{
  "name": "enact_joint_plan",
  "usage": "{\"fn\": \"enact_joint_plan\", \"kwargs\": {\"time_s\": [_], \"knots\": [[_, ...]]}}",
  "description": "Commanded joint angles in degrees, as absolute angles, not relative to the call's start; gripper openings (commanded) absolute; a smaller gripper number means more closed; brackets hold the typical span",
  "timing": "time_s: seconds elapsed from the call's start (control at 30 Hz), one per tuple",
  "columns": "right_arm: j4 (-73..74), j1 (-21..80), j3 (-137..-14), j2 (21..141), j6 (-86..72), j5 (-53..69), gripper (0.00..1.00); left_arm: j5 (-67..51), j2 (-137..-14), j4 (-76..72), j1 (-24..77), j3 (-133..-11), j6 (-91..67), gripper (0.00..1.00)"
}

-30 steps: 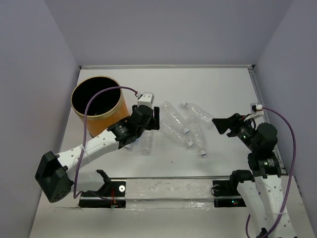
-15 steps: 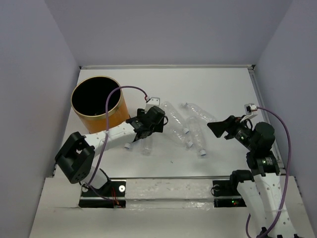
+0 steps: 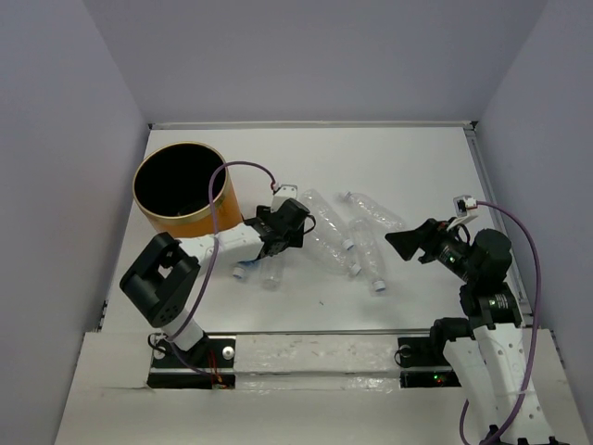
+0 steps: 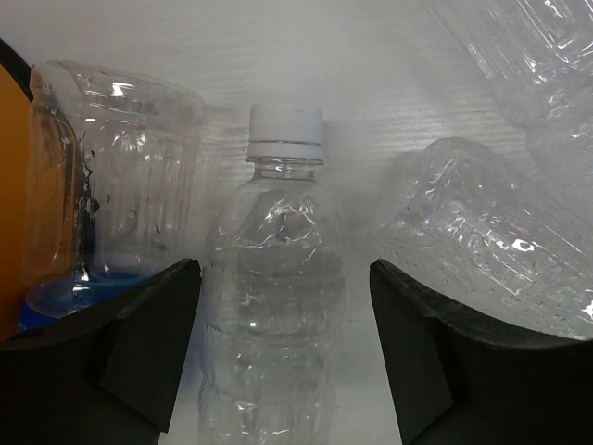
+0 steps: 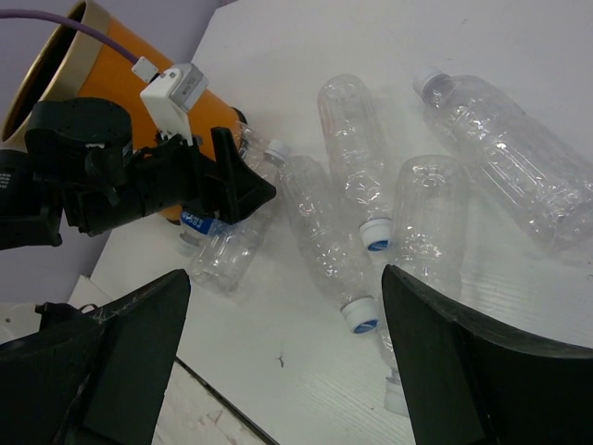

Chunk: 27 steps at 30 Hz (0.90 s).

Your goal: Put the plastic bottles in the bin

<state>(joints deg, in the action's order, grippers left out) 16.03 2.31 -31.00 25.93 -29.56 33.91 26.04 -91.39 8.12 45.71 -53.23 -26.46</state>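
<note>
The orange-yellow bin (image 3: 183,191) with a black inside stands at the back left. Several clear plastic bottles lie on the white table to its right. My left gripper (image 3: 277,243) is open and low. One ribbed bottle (image 4: 278,278) with a white cap (image 4: 285,121) lies between its fingers, untouched by either. It also shows in the top view (image 3: 273,271). A bottle with a blue label (image 4: 111,195) lies beside it against the bin (image 4: 9,185). My right gripper (image 3: 400,246) is open and empty, hovering right of the bottle cluster (image 5: 347,158).
More bottles lie in the middle of the table (image 3: 326,227), (image 3: 375,210), (image 3: 367,255). Grey walls enclose the table at the back and both sides. The left arm's purple cable (image 3: 218,199) arcs over the bin's near rim.
My left arm has folded in and come down, bringing its open gripper lower around the bottle near the bin. My right gripper has edged slightly left.
</note>
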Motion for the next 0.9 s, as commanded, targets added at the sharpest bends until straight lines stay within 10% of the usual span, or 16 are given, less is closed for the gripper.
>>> {"fn": "enact_joint_plan", "kwargs": {"time_s": [0.0, 0.87], "knots": [[13.6, 2.0, -31.0, 25.8, -29.4, 35.2, 0.89, 28.1, -92.6, 5.0, 45.4, -52.6, -27.2, 0.81], [13.4, 2.0, -31.7, 26.3, -29.9, 35.8, 0.86, 27.8, -90.4, 1.4, 45.4, -48.2, -26.5, 0.55]]}}
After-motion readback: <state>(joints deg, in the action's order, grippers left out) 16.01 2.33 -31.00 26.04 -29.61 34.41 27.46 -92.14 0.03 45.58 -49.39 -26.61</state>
